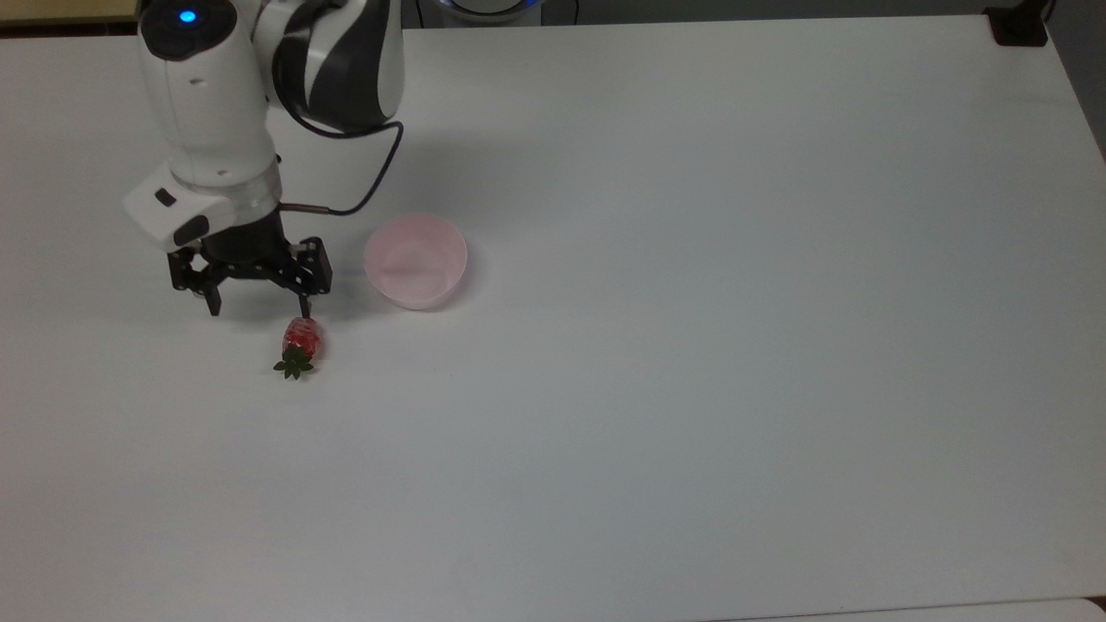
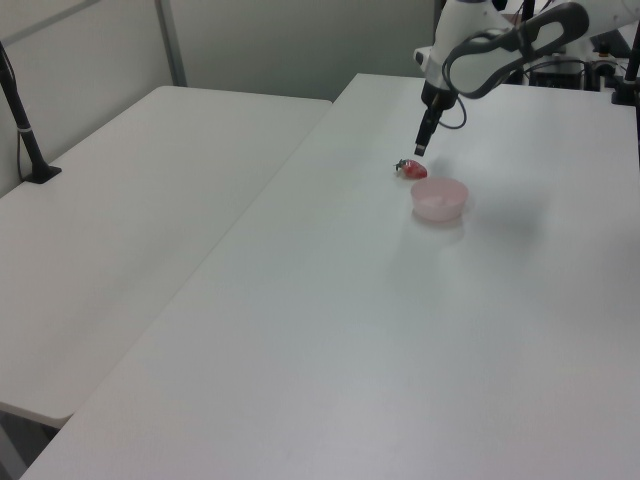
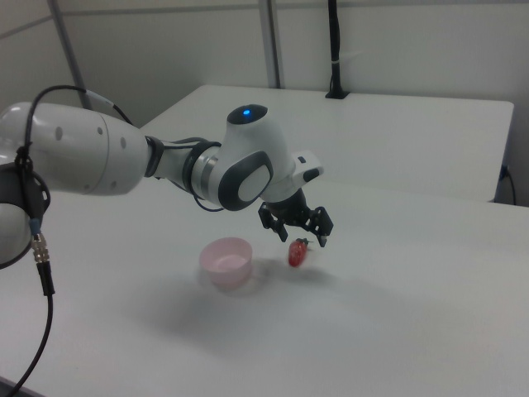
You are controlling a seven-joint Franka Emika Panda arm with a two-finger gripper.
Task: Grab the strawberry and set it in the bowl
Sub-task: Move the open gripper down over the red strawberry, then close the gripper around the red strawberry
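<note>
White surface (image 1: 734,345), matte, with a second white table (image 2: 130,220) abutting it on the left view's left; no legible writing or brand marks on any item; one strawberry (image 1: 301,339), red, lying on its side on the surface, green cap toward the top view's bottom, near the bowl but apart from it; one bowl (image 1: 416,261), pale pink, upright; one gripper (image 1: 259,308), black, its jaws spread wide and holding nothing, hovering just above the strawberry; one white arm (image 3: 124,161) with a lit blue indicator (image 1: 187,15).
</note>
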